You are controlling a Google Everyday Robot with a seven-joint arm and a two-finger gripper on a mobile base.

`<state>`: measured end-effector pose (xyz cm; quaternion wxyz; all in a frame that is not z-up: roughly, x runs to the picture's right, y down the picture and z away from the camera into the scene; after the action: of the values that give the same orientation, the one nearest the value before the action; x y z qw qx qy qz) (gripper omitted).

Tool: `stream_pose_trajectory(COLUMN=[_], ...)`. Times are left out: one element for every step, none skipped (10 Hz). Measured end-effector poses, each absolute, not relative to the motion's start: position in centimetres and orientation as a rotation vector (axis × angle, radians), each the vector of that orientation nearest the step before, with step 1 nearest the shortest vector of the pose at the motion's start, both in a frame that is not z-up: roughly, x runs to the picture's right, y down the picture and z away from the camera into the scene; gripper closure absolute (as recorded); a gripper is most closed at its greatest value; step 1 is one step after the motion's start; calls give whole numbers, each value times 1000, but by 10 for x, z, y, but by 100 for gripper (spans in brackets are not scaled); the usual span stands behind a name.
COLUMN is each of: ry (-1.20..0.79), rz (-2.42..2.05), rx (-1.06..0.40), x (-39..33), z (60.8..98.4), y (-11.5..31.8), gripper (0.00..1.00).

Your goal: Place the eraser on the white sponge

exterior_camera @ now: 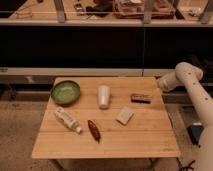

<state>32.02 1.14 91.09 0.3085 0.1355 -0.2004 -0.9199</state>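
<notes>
The pincer (pixel 155 92), clenched or released I cannot tell, hangs just right of the dark rectangular eraser (pixel 141 98); the off-white square sponge (pixel 125 115) lies nearer.

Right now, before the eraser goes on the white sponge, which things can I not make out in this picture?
1. Camera view: whether the gripper, at the right edge of the table beside the eraser, is open or closed; it is too small to tell from this angle.
2. Camera view: the base under the arm, cut off by the right and bottom edges.
3. Camera view: the label of the white bottle, too far away to read.
</notes>
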Motion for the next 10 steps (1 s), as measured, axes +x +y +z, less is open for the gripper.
stream_pose_trajectory(ry=[-528, -528, -533, -548, -573, -596, -614, -639, -656, -673], rz=[-2460, -2496, -2513, -2525, -2528, -2529, -2529, -2531, -2533, -2535], rx=[377, 383, 388, 401, 419, 434, 444, 457, 465, 473], x=[318, 316, 314, 307, 298, 291, 286, 281, 278, 275], z=[915, 923, 927, 933, 937, 939, 940, 942, 942, 943], y=[19, 27, 33, 39, 47, 55, 60, 67, 70, 73], gripper=[20, 20, 20, 20, 20, 20, 21, 28, 36, 47])
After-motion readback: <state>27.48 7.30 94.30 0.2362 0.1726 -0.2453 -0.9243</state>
